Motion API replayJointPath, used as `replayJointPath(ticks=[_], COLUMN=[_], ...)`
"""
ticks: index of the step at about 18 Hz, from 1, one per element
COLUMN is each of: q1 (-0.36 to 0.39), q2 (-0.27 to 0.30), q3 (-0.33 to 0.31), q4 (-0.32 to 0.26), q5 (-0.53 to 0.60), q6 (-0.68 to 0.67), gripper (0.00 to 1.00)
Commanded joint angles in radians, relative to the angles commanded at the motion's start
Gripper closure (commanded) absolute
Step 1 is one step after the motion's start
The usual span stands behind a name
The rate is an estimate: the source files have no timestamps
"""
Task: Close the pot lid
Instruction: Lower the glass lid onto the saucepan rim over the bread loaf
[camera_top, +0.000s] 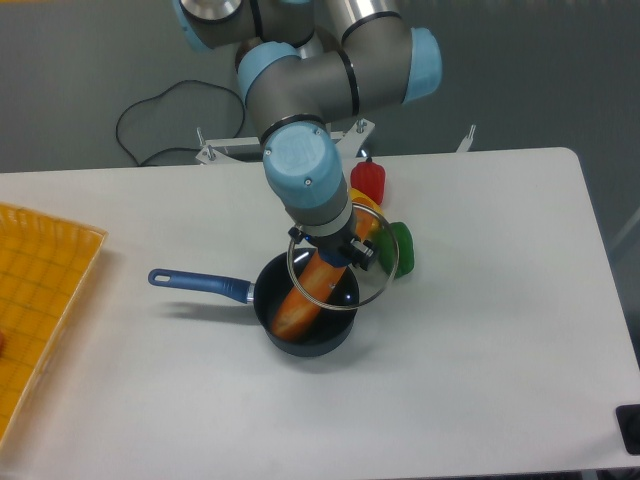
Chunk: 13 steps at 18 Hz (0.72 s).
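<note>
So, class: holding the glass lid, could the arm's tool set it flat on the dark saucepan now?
Probably not flat: the long orange bread loaf leans over the dark saucepan rim, under the round glass lid hanging tilted from the tool.

Bright even overhead light, soft shadows (slight blur on arm (300, 180))

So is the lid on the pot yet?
Not yet. The end effector holds the round clear glass lid tilted above the small dark pot, overlapping only its right side. A long orange bread loaf sticks out. Centring and lowering remain.
</note>
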Motion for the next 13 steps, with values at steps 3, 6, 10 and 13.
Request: replayJointPath(ticks=[3,6,10,13], q1=[-0.02,-0.028,-0.041,-0.057], q2=[-0.014,-0.021,-0.035,-0.041], q3=[0.002,0.002,0.002,0.002], q4=[0.0,0.0,0.002,0.0], q5=[0.002,0.006,0.012,0.031], q6=[-0.032,-0.045,-0.066,-0.077], gripper=[0.48,0.48,0.48,0.48])
